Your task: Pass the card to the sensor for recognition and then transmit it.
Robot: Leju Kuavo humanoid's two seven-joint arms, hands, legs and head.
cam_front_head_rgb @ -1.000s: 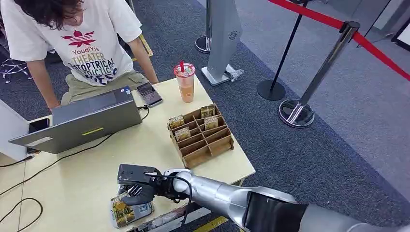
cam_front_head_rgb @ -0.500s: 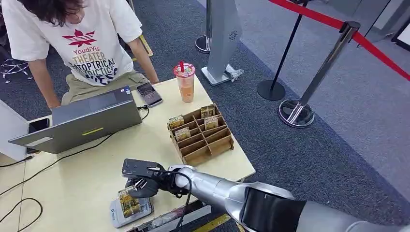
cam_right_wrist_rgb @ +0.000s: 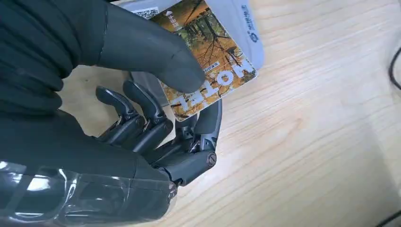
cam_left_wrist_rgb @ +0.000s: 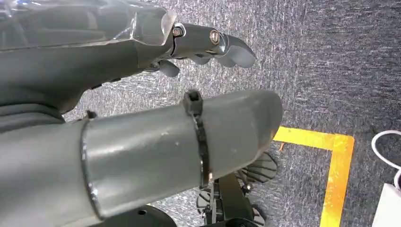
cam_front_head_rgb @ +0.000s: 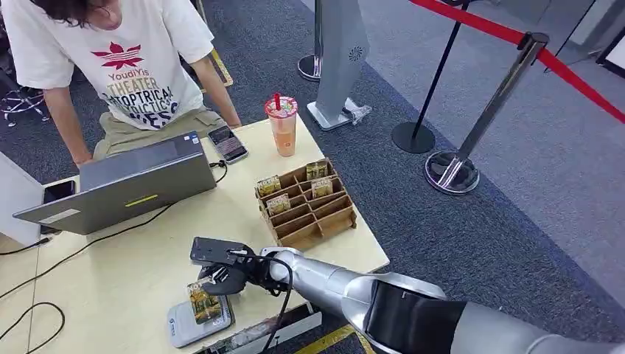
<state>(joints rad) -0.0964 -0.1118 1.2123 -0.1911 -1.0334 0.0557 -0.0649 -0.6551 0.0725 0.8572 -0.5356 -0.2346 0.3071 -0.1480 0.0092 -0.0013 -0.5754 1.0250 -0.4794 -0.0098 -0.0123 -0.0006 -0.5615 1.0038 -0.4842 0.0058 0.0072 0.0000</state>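
Right now the right hand [cam_front_head_rgb: 223, 278] is pinching the card [cam_front_head_rgb: 203, 302] between thumb and fingers, holding it over the grey sensor [cam_front_head_rgb: 193, 324] at the table's [cam_front_head_rgb: 133, 273] near edge. Meanwhile the left hand [cam_left_wrist_rgb: 156, 52] is hanging above the carpet, gripping nothing, fingers lying loosely apart. A person [cam_front_head_rgb: 121, 66] is leaning by the laptop [cam_front_head_rgb: 125, 184].

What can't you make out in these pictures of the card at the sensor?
- Card: right wrist view, thumb of the right hand covers its middle; the lettering is partly hidden.
- Sensor: head view, markings too small; card covers its top.
- Left hand: left wrist view, fingertips partly hidden by the thumb.
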